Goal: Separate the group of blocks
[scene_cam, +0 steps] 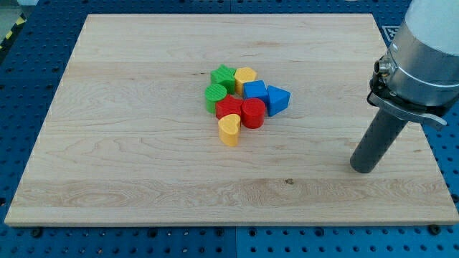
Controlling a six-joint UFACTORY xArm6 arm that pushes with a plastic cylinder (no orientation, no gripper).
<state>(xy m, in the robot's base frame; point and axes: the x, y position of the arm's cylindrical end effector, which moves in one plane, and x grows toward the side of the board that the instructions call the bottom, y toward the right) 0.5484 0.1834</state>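
Note:
A tight group of blocks sits near the board's middle. A green star block [224, 75] and a yellow block [246, 76] are at its top. A green round block [215, 95] is at its left. A blue block [255, 91] and a blue triangular block [277, 99] are at its right. A red block [229, 109] and a red round block [252, 113] sit below them. A yellow heart block [229, 130] is at the bottom. My tip [363, 169] rests on the board far to the view's right of the group, apart from every block.
The wooden board [143, 143] lies on a blue perforated table [29, 57]. The arm's grey body [430, 50] fills the view's top right corner above the rod.

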